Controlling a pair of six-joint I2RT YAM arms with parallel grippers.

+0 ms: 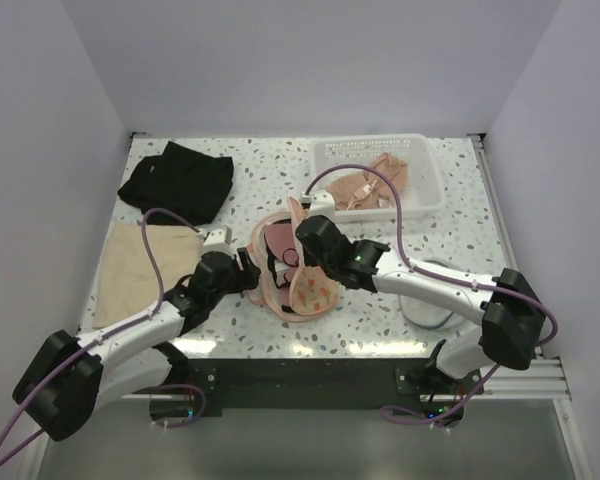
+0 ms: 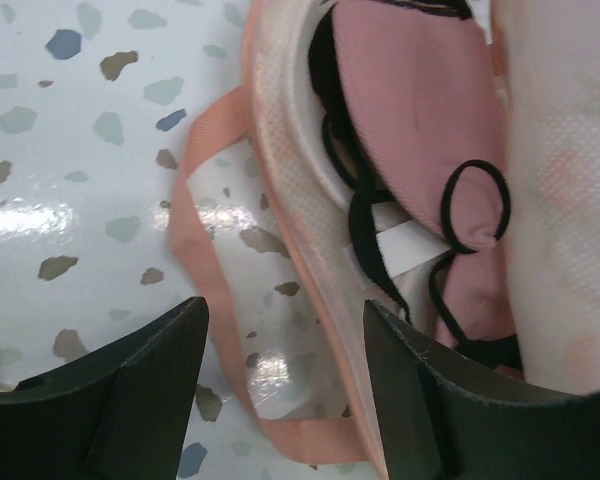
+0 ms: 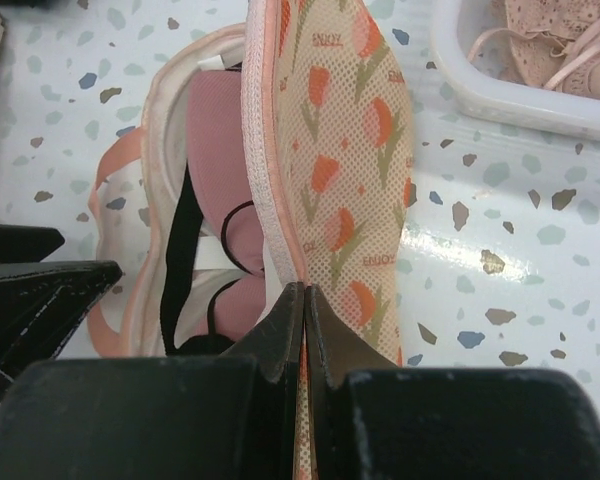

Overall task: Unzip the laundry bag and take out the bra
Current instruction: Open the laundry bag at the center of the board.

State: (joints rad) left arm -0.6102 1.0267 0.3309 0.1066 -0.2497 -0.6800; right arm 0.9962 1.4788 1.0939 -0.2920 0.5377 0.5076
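Bra only part visible: pink cup and black straps show through the gap, rest hidden inside laundry bag at centre of table; zip not discernible. Bag long axis runs near-to-far, mouth facing left. R gripper clamped tight on upright tulip-print flap. L gripper spread wide astride bag rim, gripping nothing.

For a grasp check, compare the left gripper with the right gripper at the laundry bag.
The left gripper is open; the right gripper is shut. The left gripper holds nothing, the laundry bag rim and pink strap lying between its fingers; the right gripper pinches the bag's tulip-print flap, which stands on edge. Both are at the unzipped bag, where the pink bra shows.
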